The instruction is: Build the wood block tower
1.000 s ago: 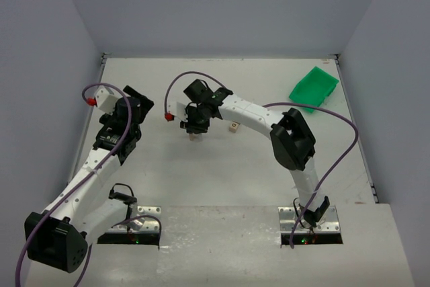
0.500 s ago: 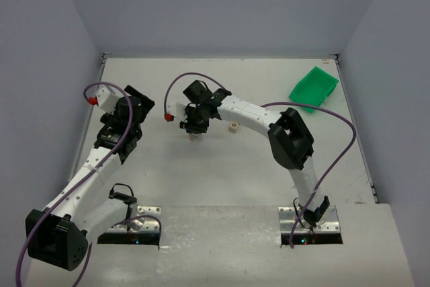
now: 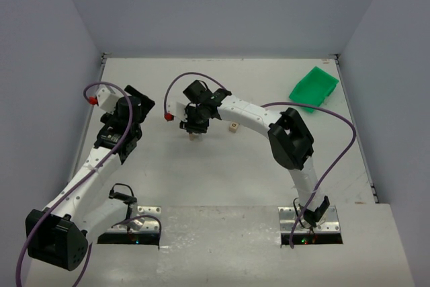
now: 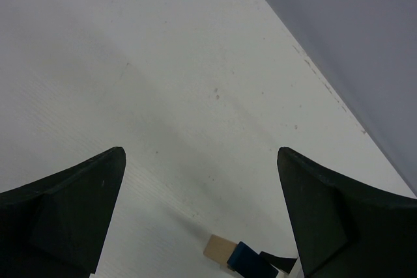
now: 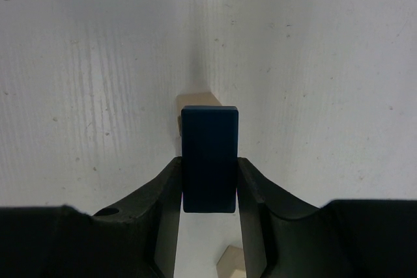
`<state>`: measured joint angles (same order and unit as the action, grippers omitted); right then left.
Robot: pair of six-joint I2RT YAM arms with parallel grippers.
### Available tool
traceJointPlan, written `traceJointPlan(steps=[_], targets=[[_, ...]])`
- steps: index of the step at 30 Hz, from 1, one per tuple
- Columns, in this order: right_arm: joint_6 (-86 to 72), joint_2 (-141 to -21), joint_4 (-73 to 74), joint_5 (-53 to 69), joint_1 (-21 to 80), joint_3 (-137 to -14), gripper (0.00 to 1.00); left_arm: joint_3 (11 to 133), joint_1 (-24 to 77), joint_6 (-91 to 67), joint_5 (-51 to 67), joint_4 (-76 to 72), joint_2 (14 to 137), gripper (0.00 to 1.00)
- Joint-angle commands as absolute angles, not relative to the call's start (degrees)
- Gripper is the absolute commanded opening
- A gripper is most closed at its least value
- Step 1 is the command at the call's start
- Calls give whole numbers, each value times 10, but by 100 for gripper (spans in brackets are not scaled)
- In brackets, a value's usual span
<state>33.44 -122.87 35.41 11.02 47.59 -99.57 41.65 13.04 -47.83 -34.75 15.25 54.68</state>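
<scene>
Dark blue block gripped in my right end effector, frame centre, over the tan block, my left end effector spread wide above the tabletop

Nothing readable in any of the views except what looks like a letter on the loose wood block, honestly. The blue block has plain faces with no print. The green bin at the far right is too small from above to make out any label or number on it.
</scene>
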Motion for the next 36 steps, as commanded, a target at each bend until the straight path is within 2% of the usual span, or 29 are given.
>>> traceJointPlan(steps=[1,16,26,28,32,36], targets=[[329,-1219,332,109,474,-1005,38,418,127,-470,-348,129,546,100],[320,-1211,322,108,473,-990,44,417,127,-468,-344,125,548,100],[328,-1203,316,109,474,-987,63,417,127,-465,-341,122,548,100],[331,-1199,316,113,474,-987,72,417,127,-464,-341,121,548,100],[341,-1196,315,114,474,-985,84,416,127,-462,-339,120,546,100],[361,-1194,315,110,474,-979,87,417,127,-461,-339,119,545,100]])
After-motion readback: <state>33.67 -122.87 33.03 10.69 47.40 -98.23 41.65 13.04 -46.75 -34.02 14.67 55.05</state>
